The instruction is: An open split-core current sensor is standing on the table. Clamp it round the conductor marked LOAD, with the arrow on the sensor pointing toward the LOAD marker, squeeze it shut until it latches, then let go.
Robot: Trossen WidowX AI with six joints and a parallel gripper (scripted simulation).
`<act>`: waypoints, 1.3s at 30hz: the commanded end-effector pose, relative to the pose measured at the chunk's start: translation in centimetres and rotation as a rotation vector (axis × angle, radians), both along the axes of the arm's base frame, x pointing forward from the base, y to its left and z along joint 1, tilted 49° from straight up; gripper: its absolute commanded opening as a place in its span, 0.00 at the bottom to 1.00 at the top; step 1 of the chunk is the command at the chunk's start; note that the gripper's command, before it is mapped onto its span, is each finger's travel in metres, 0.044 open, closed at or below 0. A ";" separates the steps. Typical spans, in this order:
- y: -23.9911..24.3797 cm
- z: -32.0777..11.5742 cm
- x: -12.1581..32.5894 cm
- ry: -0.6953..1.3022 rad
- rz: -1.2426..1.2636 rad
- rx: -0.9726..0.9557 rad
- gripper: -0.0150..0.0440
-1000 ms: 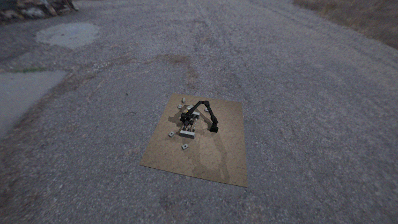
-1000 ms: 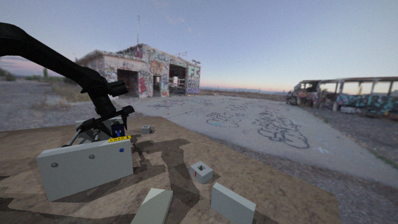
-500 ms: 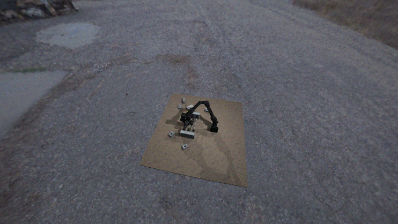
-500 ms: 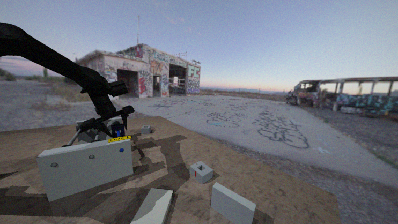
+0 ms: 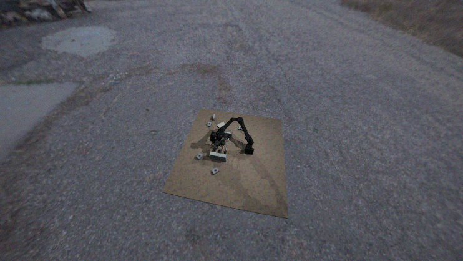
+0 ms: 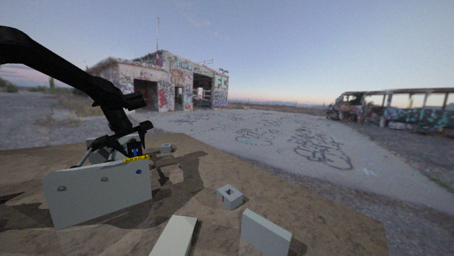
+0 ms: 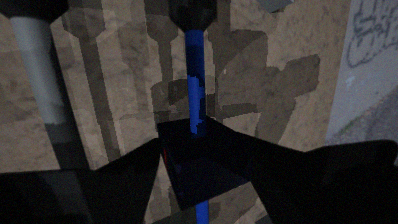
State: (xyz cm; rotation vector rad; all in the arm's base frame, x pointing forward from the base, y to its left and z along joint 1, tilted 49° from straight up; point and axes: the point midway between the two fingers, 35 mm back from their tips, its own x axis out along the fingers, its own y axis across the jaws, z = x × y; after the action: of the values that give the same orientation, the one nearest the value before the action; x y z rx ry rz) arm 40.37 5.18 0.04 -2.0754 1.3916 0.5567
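Note:
The sensor (image 7: 207, 175) (image 6: 130, 147) is a dark box sitting around the blue conductor (image 7: 196, 95). The conductor enters its upper edge and shows again below it in the wrist view. My gripper (image 7: 197, 140) (image 6: 134, 149) is shut on the sensor, one finger on each side. A thin red mark shows on the sensor's left side. The yellow LOAD marker (image 6: 136, 158) is on top of the near end plate (image 6: 98, 193), above the blue conductor end. The sensor's arrow and latch cannot be made out; whether its jaws are fully closed cannot be told.
A grey conductor (image 7: 37, 75) (image 6: 83, 158) runs beside the blue one. A far end plate (image 6: 95, 156) stands behind. Blocks with holes (image 6: 235, 201) (image 5: 214, 170) (image 5: 199, 156), an upright grey slab (image 6: 265, 235) and a pale flat slab (image 6: 174, 235) are around the rack.

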 end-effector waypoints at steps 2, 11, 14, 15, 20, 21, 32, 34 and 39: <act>0.0 0.0 0.0 0.000 -0.001 0.000 0.72; 0.0 0.0 0.0 0.000 -0.001 0.000 1.00; 0.0 0.0 0.0 0.000 -0.001 0.000 1.00; 0.0 0.0 0.0 0.000 -0.001 0.000 1.00; 2.4 1.9 -0.6 0.021 -0.019 0.006 1.00; 3.4 2.8 -0.9 0.029 -0.028 0.006 1.00; 6.3 6.2 -2.6 0.051 -0.058 -0.009 1.00; 6.3 6.2 -2.6 0.051 -0.058 -0.009 1.00; 6.3 6.2 -2.6 0.051 -0.058 -0.009 1.00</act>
State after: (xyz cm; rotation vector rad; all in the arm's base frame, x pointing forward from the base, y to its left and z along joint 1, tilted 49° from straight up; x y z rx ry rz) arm 37.78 11.55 6.29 -2.0401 1.4758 0.5842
